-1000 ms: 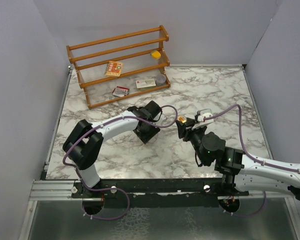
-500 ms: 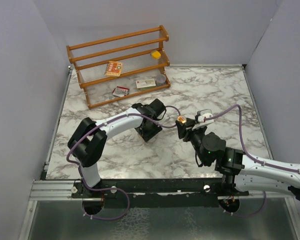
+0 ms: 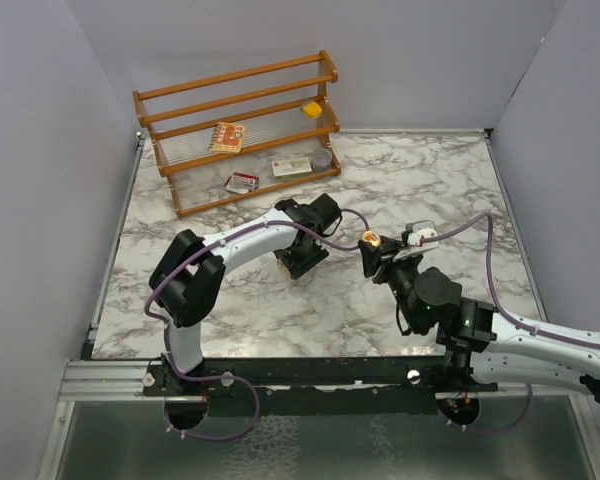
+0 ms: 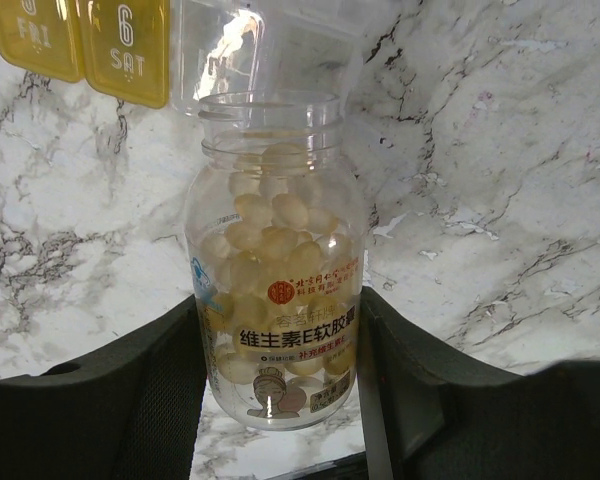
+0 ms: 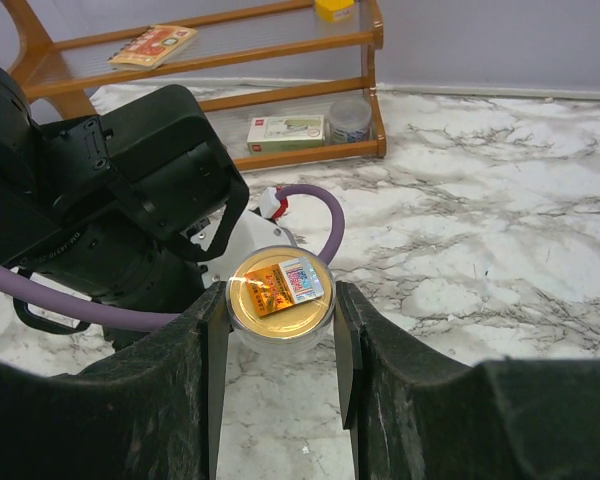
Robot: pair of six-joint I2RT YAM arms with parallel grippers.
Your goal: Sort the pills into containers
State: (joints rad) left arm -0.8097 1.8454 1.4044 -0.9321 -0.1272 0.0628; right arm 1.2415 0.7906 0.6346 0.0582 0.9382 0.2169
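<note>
My left gripper [image 4: 280, 340] is shut on a clear bottle [image 4: 275, 260] of pale yellow softgel pills. The bottle is uncapped. Its mouth points at a yellow day-marked pill organiser [image 4: 80, 40] with one clear lid [image 4: 270, 50] open, lying on the marble. In the top view the left gripper [image 3: 302, 255] sits mid-table. My right gripper [image 5: 277, 310] is shut on the bottle's round gold cap [image 5: 278, 290] [image 3: 371, 240], whose top with a sticker faces the camera. It holds the cap above the table, right of the left wrist. The squarish yellow box [image 3: 312, 108] stands on the rack's upper shelf.
A wooden rack [image 3: 240, 130] stands at the back left, holding printed card packets [image 3: 227, 136] [image 3: 291, 167] [image 3: 242, 182] and a round grey tin [image 3: 322, 157]. The left arm's wrist and purple cable [image 5: 320, 215] lie just beyond the right gripper. Walls close in on both sides.
My left arm has risen slightly with the bottle. My right gripper has drifted slightly right, still holding the round cap.
</note>
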